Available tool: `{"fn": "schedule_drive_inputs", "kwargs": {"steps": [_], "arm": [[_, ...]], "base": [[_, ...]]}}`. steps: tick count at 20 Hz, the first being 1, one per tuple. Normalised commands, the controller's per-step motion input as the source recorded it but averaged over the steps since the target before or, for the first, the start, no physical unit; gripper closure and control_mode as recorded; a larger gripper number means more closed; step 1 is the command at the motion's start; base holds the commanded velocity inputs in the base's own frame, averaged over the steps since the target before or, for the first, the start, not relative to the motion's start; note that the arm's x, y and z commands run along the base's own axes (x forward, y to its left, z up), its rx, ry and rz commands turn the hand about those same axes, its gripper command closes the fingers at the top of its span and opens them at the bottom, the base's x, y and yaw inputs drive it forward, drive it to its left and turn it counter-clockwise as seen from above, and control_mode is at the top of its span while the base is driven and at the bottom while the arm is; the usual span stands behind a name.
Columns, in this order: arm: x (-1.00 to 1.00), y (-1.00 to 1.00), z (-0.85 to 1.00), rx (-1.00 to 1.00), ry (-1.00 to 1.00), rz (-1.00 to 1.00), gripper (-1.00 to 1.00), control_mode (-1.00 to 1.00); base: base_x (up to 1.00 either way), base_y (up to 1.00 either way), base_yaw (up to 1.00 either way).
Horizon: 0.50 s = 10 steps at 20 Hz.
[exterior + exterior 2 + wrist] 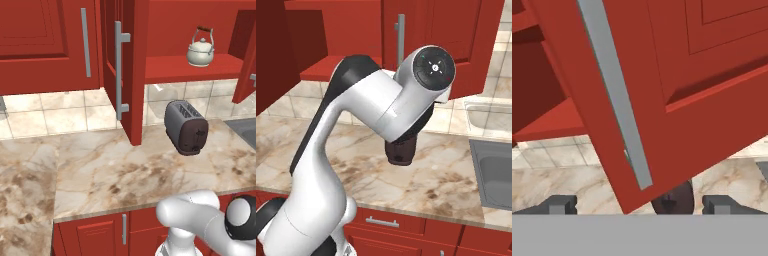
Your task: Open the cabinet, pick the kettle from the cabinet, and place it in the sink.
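Cabinet (190, 30): red, both doors swung open; left door (125, 75) edge-on in the left base view, its long grey bar handle (119, 70) upright.
Right door (677, 95): close ahead in the hand view, tilted across the frame, raised panel on its face, grey bar handle (614, 95) running slantwise down it.
Shelf (195, 67): red, exposed between the open doors, above the tiled wall.
Kettle (201, 50): cream-white, upright on the shelf inside the cabinet, toward its right half, wire handle arched over the knobbed lid with a reddish-brown bar on top; apart from the tool.
Toaster (186, 127): grey and dark brown, standing on the tabletop below the shelf, near the back wall; partly hidden behind the arm in the right base view.
Tabletop (115, 170): marbled beige stone, red drawers and small grey handles under its front edge.
Sink (496, 170): grey metal basin set into the tabletop at the right, well apart from the kettle; just a corner at the right edge of the left base view.
Tool (639, 205): jaws spread wide, fingertips (559, 204) far apart at the bottom of the hand view, nothing between them; lower edge of the right door just ahead, no contact visible.
Arm (371, 115): white, elbow bent above the tabletop in the right base view, wrist turned toward the cabinet.
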Motion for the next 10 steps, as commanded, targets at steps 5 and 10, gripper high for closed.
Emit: {"fn": "schedule_drive_inputs", "kwargs": {"steps": [5,10], "arm": [[-0.29,0.46,-0.19,0.0,0.02,-0.12,-1.0,-1.0],[-0.13,0.54,-0.16,0.0,0.01,-0.1,-1.0,-1.0]], "base": [[0.0,0.0,0.0],[0.0,0.0,0.0]]}}
